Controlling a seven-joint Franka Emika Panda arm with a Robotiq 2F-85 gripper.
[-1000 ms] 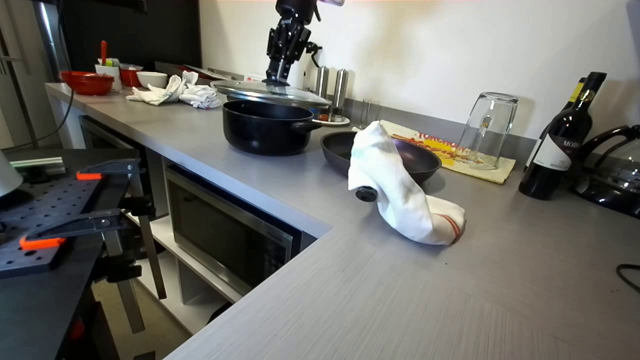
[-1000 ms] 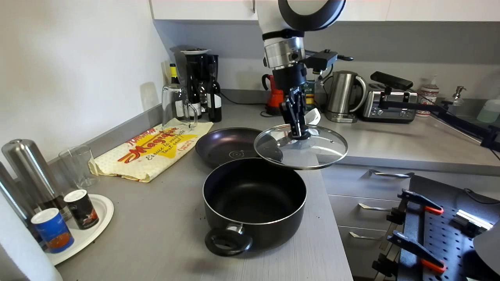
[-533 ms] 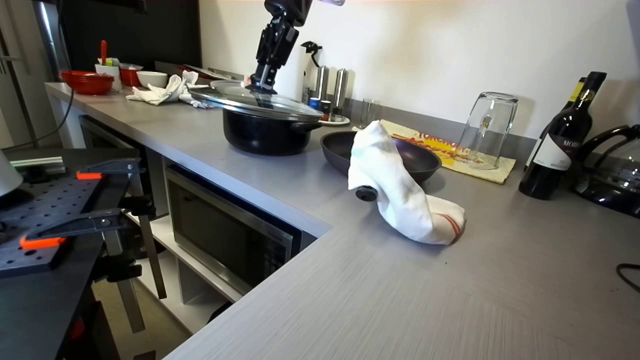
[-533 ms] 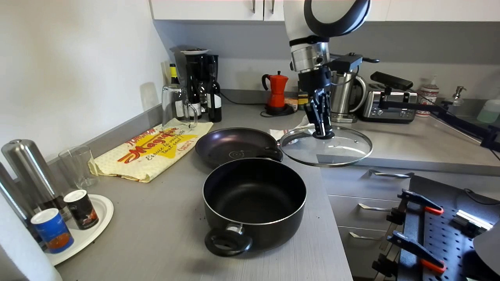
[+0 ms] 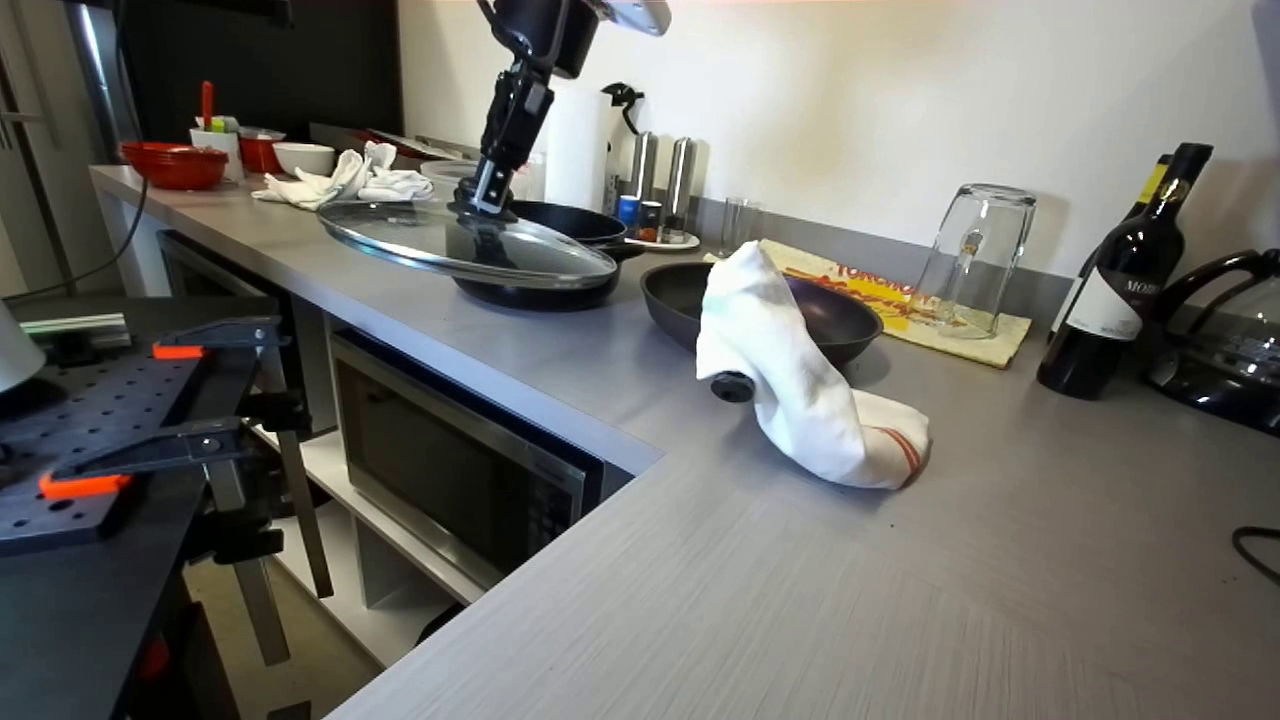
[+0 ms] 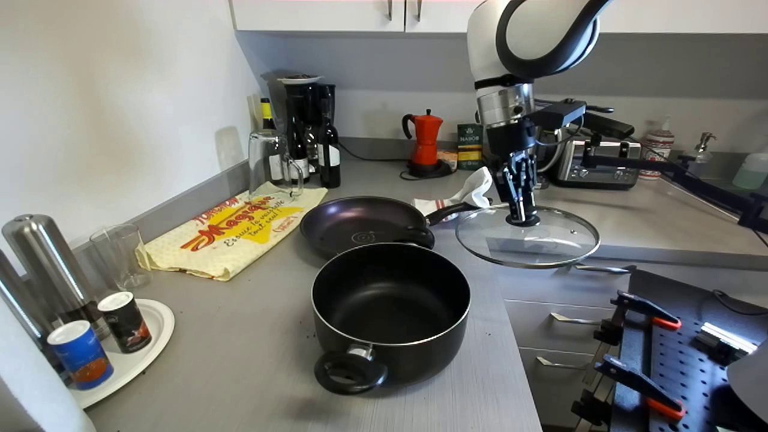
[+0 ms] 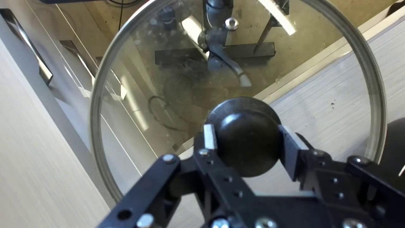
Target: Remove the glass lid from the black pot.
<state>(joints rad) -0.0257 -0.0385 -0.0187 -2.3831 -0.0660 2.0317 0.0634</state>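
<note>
The glass lid hangs in the air, raised off the black pot, to its right in an exterior view. The lid also shows in an exterior view, tilted and partly covering the pot. My gripper, also in an exterior view, is shut on the lid's dark centre knob. In the wrist view the gripper pads press on both sides of the knob. Through the lid's glass I see floor and the counter edge. The pot stands open and empty on the counter.
A dark frying pan sits beside the pot, its handle draped with a white cloth. An upturned glass mug stands on a printed towel. A white plate holds shakers. A low table with clamps stands beyond the counter edge.
The gripper has carried the lid away from above the pot's far side, rightward in an exterior view, out past the counter edge. The pot has not moved.
</note>
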